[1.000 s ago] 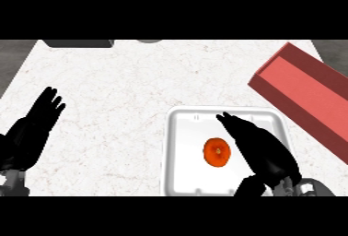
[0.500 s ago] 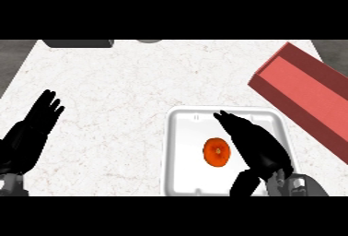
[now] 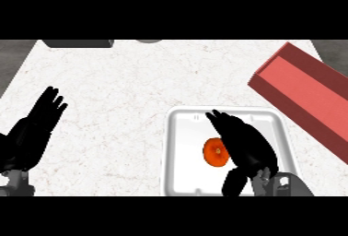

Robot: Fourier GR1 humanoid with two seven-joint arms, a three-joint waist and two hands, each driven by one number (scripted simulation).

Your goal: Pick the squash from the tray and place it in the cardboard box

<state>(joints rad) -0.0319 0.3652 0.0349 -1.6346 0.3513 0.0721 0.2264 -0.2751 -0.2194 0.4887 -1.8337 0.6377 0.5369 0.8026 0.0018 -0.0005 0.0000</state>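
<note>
One hand, the right hand [image 3: 245,143], is held over the tray [image 3: 178,152], fingers straight, nothing grasped; the squash [image 3: 215,152] lies in the tray just left of its palm, partly hidden. The left hand [image 3: 34,129] is rested open, well apart. The box [image 3: 306,97] is set farther off, rightward

The table [image 3: 122,92] is white with faint marbled veining and fills most of the frame. A white tray [image 3: 185,156] with rounded corners lies flat on it at the lower centre-right. A long red cardboard box [image 3: 306,92] lies along the right edge, running diagonally from upper right to lower right, near the tray's upper right corner but apart from it. At the top edge sit a dark grey object [image 3: 78,43], upper left, and a pale grey round thing [image 3: 148,40] just beside it.
</note>
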